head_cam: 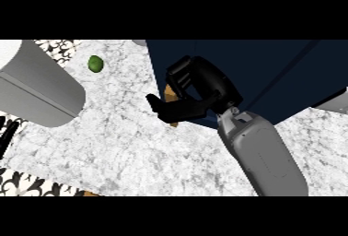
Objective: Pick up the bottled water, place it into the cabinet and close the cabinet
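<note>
My right hand point(201, 90) is at the left edge of a dark navy cabinet point(272, 69) that fills the upper right of the head view. Its grey forearm point(262, 152) comes up from the lower right. The fingers point(182, 67) are loosely bent and the thumb point(162, 104) sticks out to the left, with navy surface and a thin tan sliver showing in the gap between them. Thin tan slivers point(170, 91) show behind the hand along the cabinet's edge; I cannot tell what they are. No water bottle is visible. My left hand point(7, 133) shows only as straight black fingers at the left edge.
A large grey cylinder point(37, 87) lies at the upper left on the white marble counter point(136, 152). A small green fruit point(95, 63) sits beyond it. A patterned wall strip point(34, 186) runs along the lower left.
</note>
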